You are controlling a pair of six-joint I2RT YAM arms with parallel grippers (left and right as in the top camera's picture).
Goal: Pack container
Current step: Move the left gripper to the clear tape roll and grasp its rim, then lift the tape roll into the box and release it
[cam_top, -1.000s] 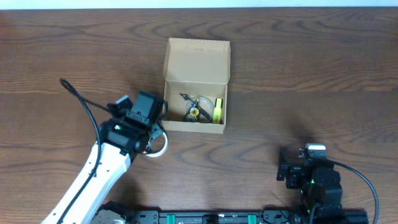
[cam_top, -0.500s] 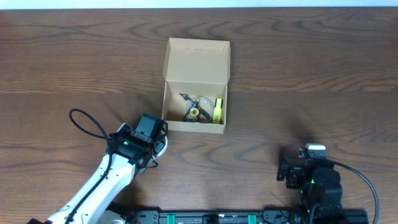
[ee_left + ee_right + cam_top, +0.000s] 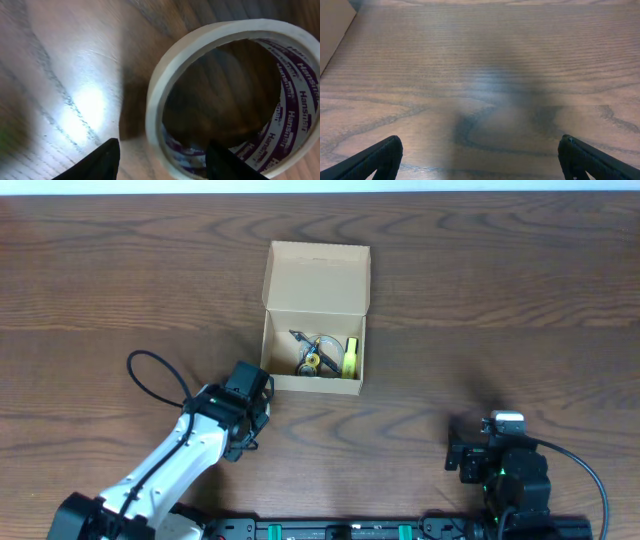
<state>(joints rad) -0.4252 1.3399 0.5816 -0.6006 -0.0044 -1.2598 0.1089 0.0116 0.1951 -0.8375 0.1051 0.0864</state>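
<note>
best to pinch the tape roll [image 3: 154, 107], likely light and stiff, by its near wall, just ahead of the wide-spread left gripper [image 3: 161, 152].

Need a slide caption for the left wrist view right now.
Open jaws poised at the near wall of a beige tape roll lying on the wooden table.

The cardboard box [image 3: 312, 385] sits on the table [image 3: 500, 300] a little left of centre, toward the far side. It is small, rectangular, plain tan, and open. Its hinged lid [image 3: 317, 278] is swung back toward the far side. Inside, a yellow highlighter-like item lies at the right, beside small dark items [image 3: 308, 358].
</note>
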